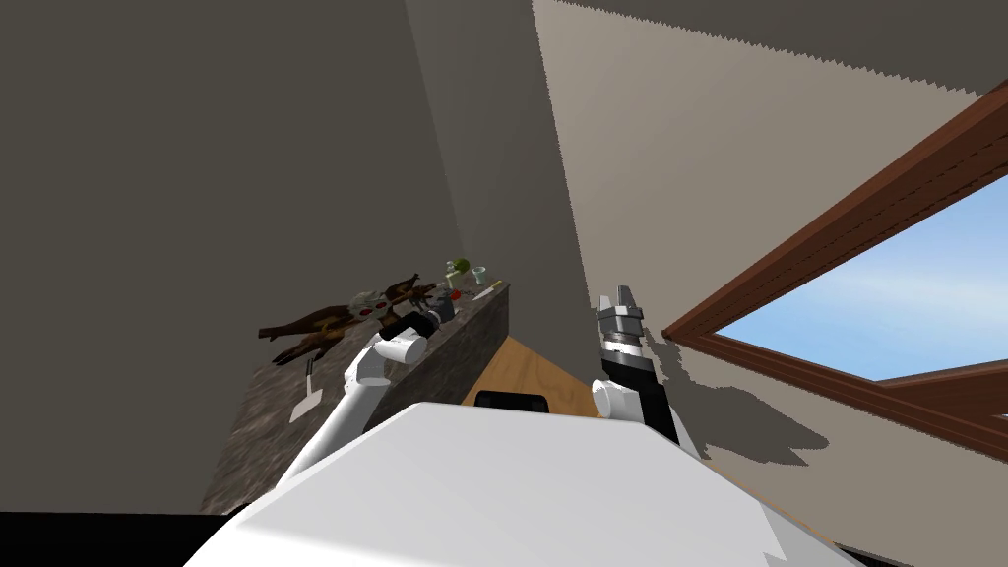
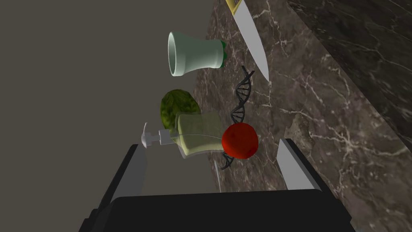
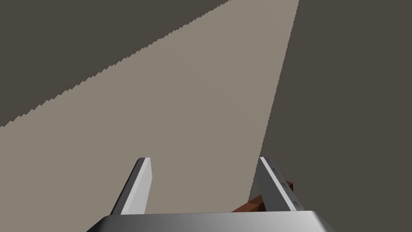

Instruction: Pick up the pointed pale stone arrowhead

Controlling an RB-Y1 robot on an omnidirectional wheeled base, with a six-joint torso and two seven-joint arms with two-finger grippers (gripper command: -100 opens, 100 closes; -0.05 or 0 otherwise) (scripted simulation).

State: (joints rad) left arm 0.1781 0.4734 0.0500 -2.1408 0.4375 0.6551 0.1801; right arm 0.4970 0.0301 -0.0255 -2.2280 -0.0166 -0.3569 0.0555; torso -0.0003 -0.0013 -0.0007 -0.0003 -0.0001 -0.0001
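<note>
Left gripper (image 2: 211, 144): reaches over the far end of the counter (image 2: 330, 121), its two fingers spread wide with nothing between them pinched.
Right gripper (image 3: 205, 161): held up in the air off the counter's room-side edge, fingers spread apart, empty.
Arrowhead: I cannot pick it out for certain; a thin pale pointed sliver (image 2: 217, 177) lies on the counter close before the left gripper, just beside the tomato (image 2: 240, 140).
Far end, wall edge: pale cup (image 2: 195, 53), green leafy ball (image 2: 177, 105) and pale pump bottle (image 2: 197, 135), the red tomato in front of the bottle.
Middle of that end: dark helix model (image 2: 241, 94).
Room-side edge: knife (image 2: 251, 38) with a yellow handle.
Further back along the counter: dark brown figure (image 1: 325, 325); near end, white flat tool (image 1: 305, 404).
</note>
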